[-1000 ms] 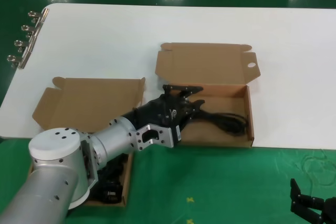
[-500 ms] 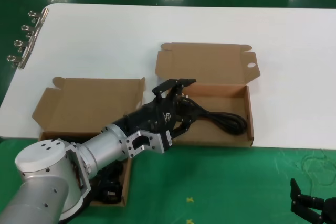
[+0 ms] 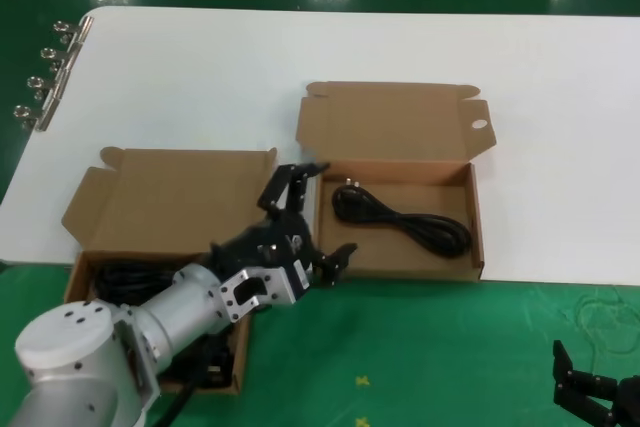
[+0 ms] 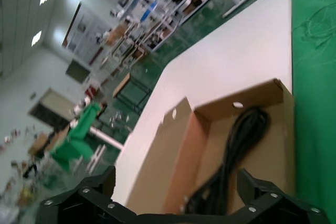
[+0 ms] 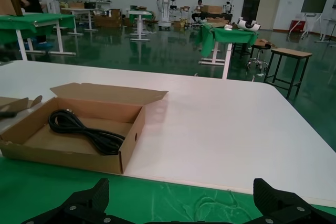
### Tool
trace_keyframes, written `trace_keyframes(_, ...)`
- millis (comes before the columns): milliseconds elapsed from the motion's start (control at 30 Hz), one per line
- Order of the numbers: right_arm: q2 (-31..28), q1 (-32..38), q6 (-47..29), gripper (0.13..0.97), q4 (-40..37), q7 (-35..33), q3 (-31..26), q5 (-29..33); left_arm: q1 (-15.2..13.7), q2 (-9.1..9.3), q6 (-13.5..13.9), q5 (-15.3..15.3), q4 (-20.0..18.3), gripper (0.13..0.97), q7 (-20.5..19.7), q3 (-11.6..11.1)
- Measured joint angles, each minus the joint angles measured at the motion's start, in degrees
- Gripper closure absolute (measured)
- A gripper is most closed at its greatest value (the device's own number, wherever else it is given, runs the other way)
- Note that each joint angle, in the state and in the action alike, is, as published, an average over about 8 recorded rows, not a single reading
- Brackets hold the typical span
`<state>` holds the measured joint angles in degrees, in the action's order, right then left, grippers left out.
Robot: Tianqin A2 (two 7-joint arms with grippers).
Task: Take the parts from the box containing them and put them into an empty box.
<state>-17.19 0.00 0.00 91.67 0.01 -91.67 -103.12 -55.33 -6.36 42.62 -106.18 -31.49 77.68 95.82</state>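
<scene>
With one limp, light power cord (image 3: pixel 400 219) lying loose in the holed-lid box (image 3: pixel 476 247) and our left gripper (image 3: pixel 300 222) spread empty between boxes, we'd pinch the next cord in the source box (image 3: pixel 82 267) mid-coil; the right gripper (image 3: pixel 600 394) idles, splayed.

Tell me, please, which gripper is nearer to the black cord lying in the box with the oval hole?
Left. The left gripper hovers open at that box's left wall, just beside the cord. The right gripper is parked low at the right, off the table.
</scene>
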Motion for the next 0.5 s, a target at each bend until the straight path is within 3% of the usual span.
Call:
trace_keyframes(67,0.00,0.00,0.00,0.129,0.00,0.00,0.00,0.00,1.53,-0.31,-1.18,0.08,-1.67,0.373,-2.15,-0.12)
trace_keyframes(333,0.00,0.00,0.00,0.129,0.00,0.00,0.00,-0.01,7.93,-1.56,-6.12,0.44,-8.62,0.224,-11.16,-0.60)
trace_keyframes(500,0.00,0.00,0.00,0.129,0.00,0.00,0.00,-0.01,11.94,-2.35,-9.25,0.66,-13.04,0.184,-16.86,-0.90)
